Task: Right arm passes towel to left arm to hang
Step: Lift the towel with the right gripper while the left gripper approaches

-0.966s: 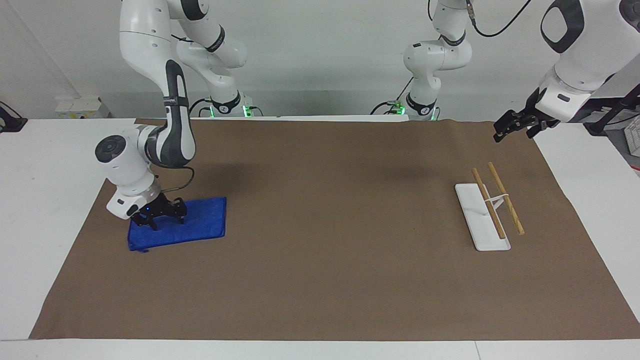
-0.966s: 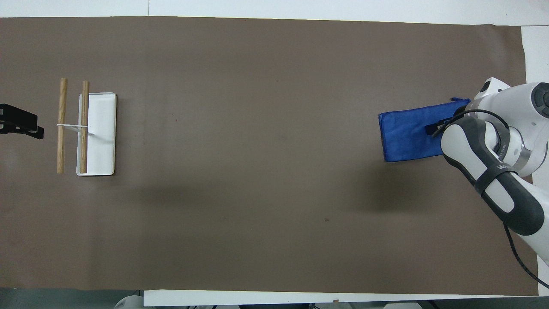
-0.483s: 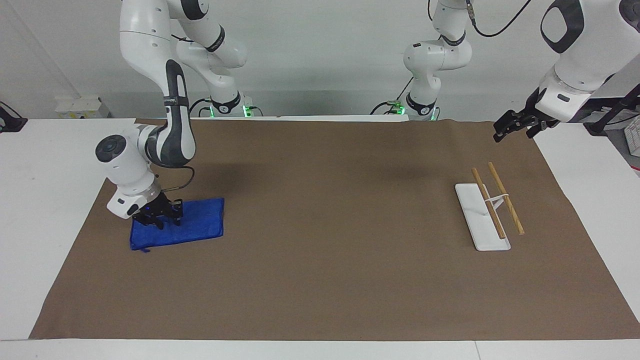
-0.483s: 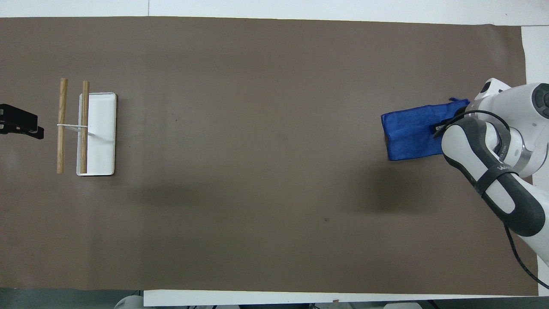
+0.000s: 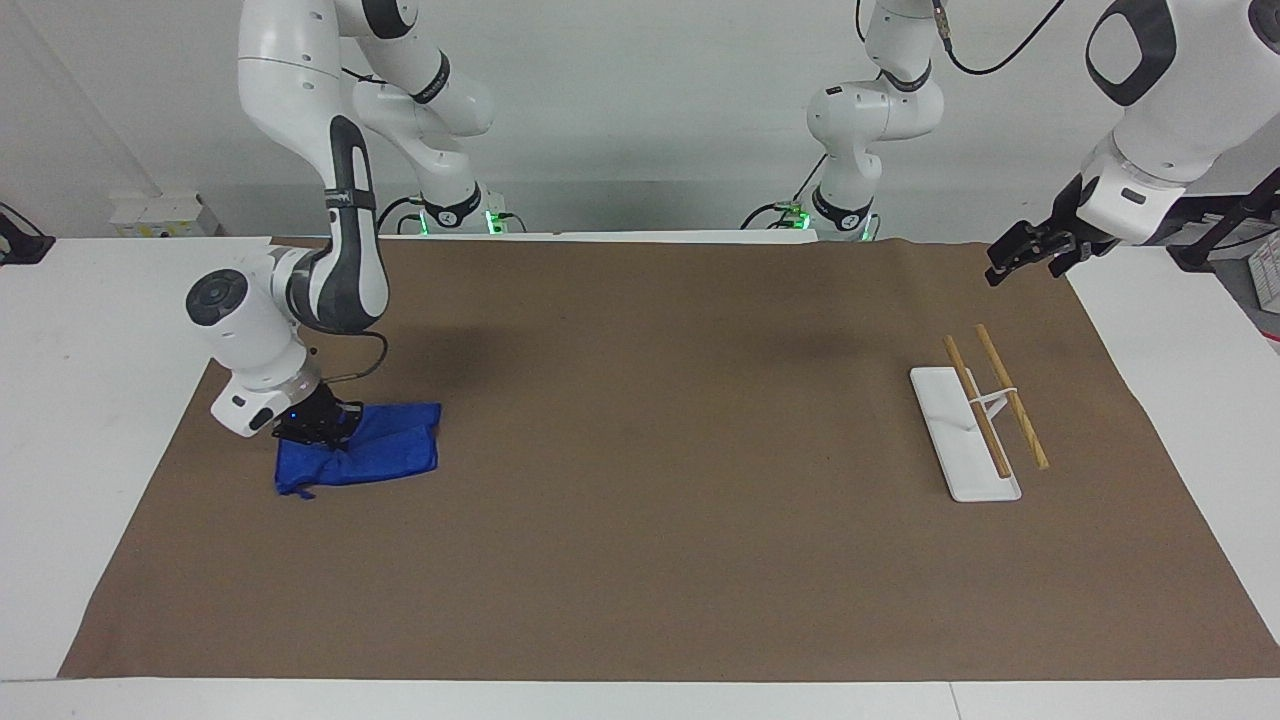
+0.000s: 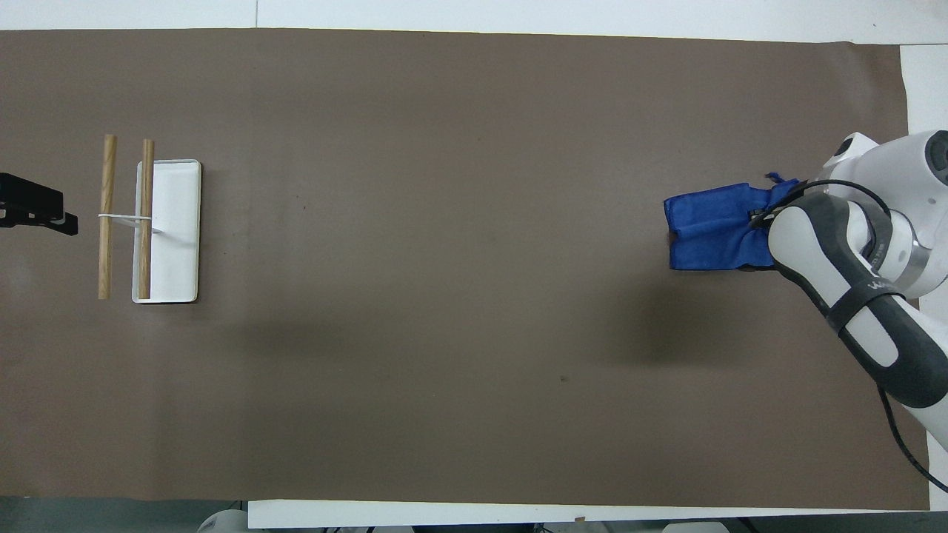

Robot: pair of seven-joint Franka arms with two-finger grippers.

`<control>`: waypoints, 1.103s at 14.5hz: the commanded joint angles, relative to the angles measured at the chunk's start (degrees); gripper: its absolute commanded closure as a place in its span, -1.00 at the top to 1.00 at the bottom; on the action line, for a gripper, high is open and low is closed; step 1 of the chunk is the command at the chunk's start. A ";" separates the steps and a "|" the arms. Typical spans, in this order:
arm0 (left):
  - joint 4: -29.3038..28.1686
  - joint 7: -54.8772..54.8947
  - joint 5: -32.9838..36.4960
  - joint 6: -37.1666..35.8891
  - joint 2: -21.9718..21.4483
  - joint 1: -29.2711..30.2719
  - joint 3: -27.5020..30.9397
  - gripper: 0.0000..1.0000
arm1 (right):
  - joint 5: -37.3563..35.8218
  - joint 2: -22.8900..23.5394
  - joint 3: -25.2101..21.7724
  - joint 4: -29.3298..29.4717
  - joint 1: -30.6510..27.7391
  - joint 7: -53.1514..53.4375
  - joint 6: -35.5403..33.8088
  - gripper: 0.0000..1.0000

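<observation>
The blue towel (image 5: 375,455) lies bunched on the brown mat at the right arm's end of the table; it also shows in the overhead view (image 6: 711,235). My right gripper (image 5: 318,428) is shut on the towel's edge and has it gathered into folds; in the overhead view (image 6: 761,220) the arm hides most of the hand. My left gripper (image 5: 1022,256) hangs in the air over the mat's corner at the left arm's end, apart from the towel; its tip shows in the overhead view (image 6: 37,211). The left arm waits.
A white base with two wooden rails (image 5: 985,405) stands on the brown mat (image 5: 650,500) toward the left arm's end; it also shows in the overhead view (image 6: 148,218). A second pair of arm bases stands past the table's edge.
The right gripper has closed on the towel and pinched it up. The flat towel has bunched and drawn in toward the gripper. The left arm has barely moved.
</observation>
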 commanded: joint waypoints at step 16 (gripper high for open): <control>-23.17 -61.43 -26.59 22.96 -10.42 -3.51 -0.73 1.00 | 25.79 -0.19 31.27 25.82 9.45 107.75 -10.19 -1.00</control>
